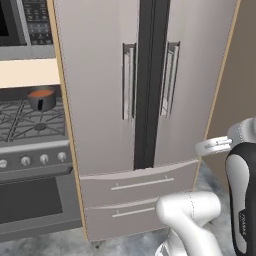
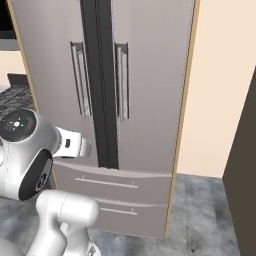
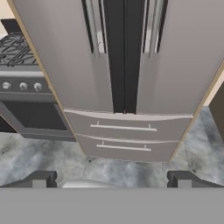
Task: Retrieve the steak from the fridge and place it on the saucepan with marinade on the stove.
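Observation:
The fridge stands straight ahead with both grey doors shut and a dark gap between them. Its two vertical bar handles flank that gap. The steak is out of view. To the left, the saucepan with orange-red liquid sits on the back grate of the stove. My gripper is open and holds nothing. It is drawn back from the fridge well above drawer height, facing the doors.
Two fridge drawers with thin bar pulls lie below the doors. A microwave hangs above the stove. A beige wall and a dark panel close the right side. Grey marbled floor lies in front.

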You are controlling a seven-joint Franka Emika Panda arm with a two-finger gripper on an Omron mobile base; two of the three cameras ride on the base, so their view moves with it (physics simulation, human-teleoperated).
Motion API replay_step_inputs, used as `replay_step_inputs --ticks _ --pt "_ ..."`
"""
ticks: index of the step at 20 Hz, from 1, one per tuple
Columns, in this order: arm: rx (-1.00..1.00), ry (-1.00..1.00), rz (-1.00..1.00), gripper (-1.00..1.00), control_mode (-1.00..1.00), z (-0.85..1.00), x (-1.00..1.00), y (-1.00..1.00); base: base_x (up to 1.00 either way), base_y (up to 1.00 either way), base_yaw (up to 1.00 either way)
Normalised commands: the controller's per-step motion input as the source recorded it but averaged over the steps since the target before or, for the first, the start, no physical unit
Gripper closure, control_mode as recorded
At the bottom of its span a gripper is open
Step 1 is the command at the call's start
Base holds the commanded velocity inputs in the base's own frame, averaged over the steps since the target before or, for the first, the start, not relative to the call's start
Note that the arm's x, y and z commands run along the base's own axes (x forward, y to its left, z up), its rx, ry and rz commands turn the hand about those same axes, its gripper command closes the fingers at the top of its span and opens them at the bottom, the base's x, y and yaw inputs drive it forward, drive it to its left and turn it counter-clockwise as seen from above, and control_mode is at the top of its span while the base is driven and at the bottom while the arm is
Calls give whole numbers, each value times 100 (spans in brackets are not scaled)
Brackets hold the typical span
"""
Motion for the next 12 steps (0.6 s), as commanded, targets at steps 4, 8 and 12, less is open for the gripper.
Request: replay_step_inputs --ticks 4,8,12 --pt "0 0 0 -100 100 0 0 0 3 0 8" --pt "0 0 0 -100 100 0 0 0 9 0 2" --pt "0 -2 0 -100 -100 0 33 -2 0 0 0"
